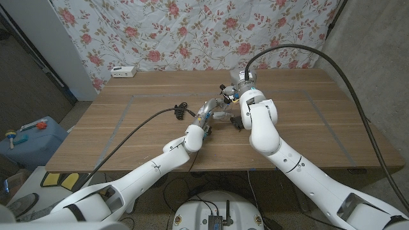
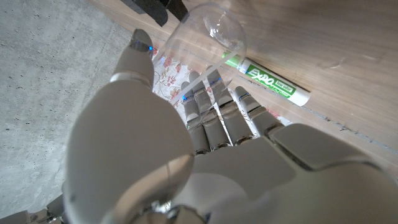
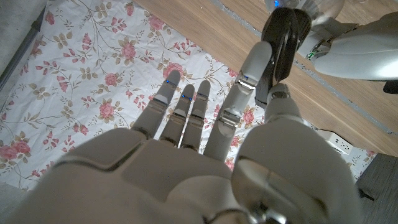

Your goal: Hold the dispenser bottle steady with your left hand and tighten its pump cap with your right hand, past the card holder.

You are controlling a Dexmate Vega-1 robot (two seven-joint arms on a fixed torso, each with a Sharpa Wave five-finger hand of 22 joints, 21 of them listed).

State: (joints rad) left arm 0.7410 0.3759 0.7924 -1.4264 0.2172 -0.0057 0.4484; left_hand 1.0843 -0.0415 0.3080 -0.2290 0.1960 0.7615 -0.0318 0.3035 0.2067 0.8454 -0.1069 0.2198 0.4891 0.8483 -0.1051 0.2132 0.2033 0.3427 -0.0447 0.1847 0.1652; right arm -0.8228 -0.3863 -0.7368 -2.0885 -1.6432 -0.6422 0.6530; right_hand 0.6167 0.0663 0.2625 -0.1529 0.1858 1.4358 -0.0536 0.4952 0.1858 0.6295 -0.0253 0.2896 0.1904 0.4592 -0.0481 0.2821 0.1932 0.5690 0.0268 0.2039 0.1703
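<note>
On the wooden surface, the left hand wraps its fingers around the clear plastic dispenser bottle, hard to make out from the head. A green-and-white marker lies just beside it in the left wrist view. The right hand pinches the dark pump cap, its other fingers spread.

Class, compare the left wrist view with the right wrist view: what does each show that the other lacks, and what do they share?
Left wrist alone: the left hand curled around a clear dispenser bottle, and a green marker lying on the table.
Right wrist alone: the right hand gripping the black pump cap, and a white power strip.
Both: wooden table, floral cloth.
</note>
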